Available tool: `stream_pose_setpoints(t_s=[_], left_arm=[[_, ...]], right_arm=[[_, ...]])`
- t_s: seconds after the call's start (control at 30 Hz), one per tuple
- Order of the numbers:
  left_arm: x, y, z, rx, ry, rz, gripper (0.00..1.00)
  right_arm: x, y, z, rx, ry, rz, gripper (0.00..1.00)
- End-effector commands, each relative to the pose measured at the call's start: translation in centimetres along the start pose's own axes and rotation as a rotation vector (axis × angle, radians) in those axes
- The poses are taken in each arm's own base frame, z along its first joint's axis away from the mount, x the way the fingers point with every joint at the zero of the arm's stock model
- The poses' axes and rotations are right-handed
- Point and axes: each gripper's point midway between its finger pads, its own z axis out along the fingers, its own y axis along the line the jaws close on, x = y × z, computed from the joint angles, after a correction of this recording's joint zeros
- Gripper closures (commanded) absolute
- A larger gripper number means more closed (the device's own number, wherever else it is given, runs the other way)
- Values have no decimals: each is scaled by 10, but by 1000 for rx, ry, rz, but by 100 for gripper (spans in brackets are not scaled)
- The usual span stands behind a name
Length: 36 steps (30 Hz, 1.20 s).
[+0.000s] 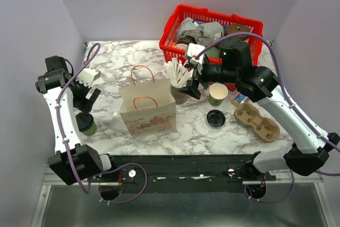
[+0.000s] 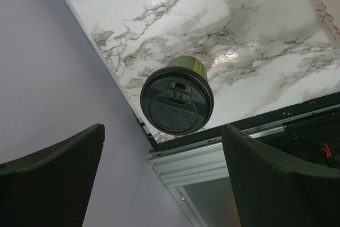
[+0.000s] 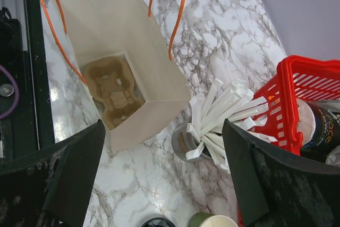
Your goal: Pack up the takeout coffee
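Left wrist, right wrist: both arms' jaws apart; takeout coffee point(image 2: 188, 65) lid point(image 2: 177, 101) lettering illegible (bag point(image 1: 147, 111) print too).

paper bag point(image 1: 147, 111) print unreadable, no legible text

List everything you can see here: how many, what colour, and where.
dark-green paper cup with black plastic lid: one, near left.
cream paper bag with orange handles: one, centre, open.
brown cardboard cup carrier: two, one at right, one inside the bag.
grey cup of white sticks: one, right of the bag.
lidless green paper cup: one, before the basket.
loose black plastic lid: one, near that cup.
red plastic basket: one, far right, full.
white marble table: one.
left tool: black, open, by the lidded cup.
right tool: black, open, above the sticks.
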Motion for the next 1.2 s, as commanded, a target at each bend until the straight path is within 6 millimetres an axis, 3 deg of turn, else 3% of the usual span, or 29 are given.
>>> stream_pose_setpoints(t_s=[0.0, 0.13, 0.33, 0.7, 1.17], left_arm=[[39, -17, 3, 73, 157, 29, 1], [54, -16, 4, 44, 206, 99, 1], [54, -9, 10, 17, 202, 119, 1], [71, -19, 13, 181, 305, 116, 1], [77, -29, 37, 312, 322, 128, 1]], right_arm=[[-3, 6, -5, -37, 7, 16, 0], [0, 5, 2, -59, 38, 34, 0], [9, 9, 12, -108, 96, 77, 0], [13, 9, 14, -116, 132, 117, 0], [18, 10, 14, -117, 145, 124, 0]])
